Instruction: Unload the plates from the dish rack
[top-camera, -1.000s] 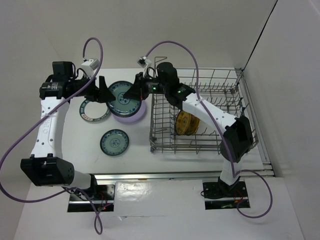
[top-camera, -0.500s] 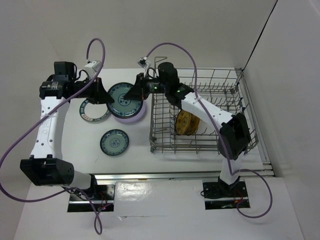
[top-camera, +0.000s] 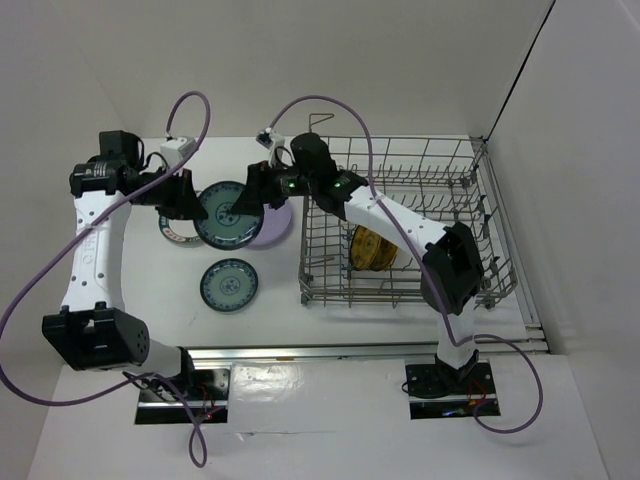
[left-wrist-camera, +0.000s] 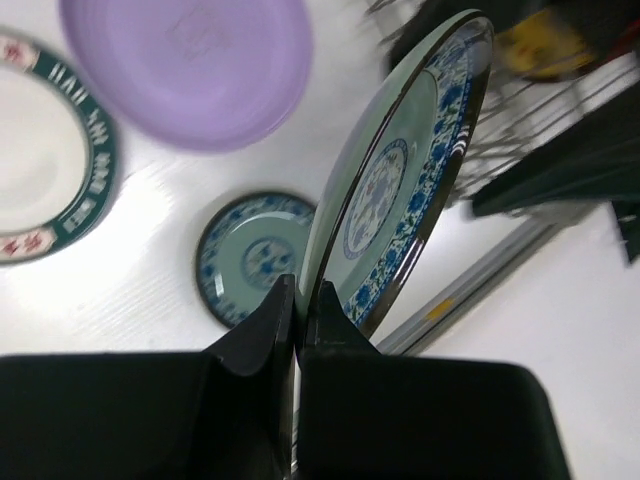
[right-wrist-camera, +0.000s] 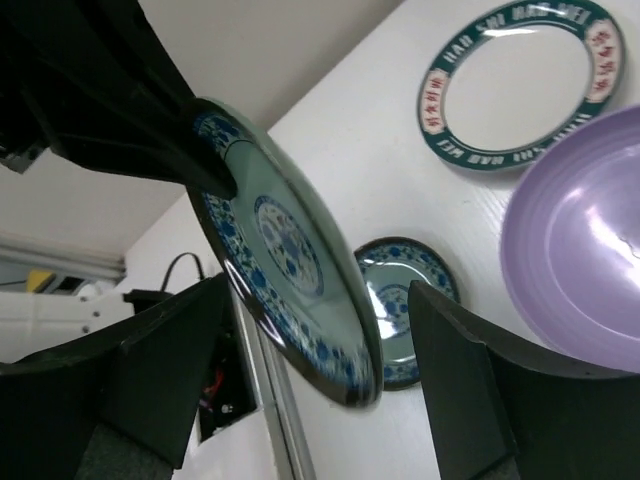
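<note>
Table: the white table (top-camera: 275, 305) carries everything you are working with.
Dish rack: the grey wire dish rack (top-camera: 420, 200) sits on the right half of the table, with a wire loop at its far left corner.
Lavender plate: the lavender plate (top-camera: 275, 228) lies flat just left of the rack. From above, the held plate partly covers it.
White plate: the white plate with a dark green rim (top-camera: 170, 230) lies flat to the left of the lavender one. You can see its whole ring in your right wrist view.
Held teal plate: this teal plate (top-camera: 222, 213) is out of the rack and off the table, tilted on edge above the gap between the lavender and white plates.
Second teal plate: the other teal plate (top-camera: 229, 284) lies flat on the table, nearer the arm bases than the rest.
Yellow-gold plates: the yellow-gold plates (top-camera: 373, 247) stand upright between the tines in the rack's near left part.
Left gripper: your left gripper (left-wrist-camera: 298, 300) is pinched tight on the rim of the held teal plate.
Right gripper: your right gripper (right-wrist-camera: 315, 300) has its jaws wide, one on each side of that plate, and the right-hand finger (right-wrist-camera: 470, 390) is clear of it.
</note>
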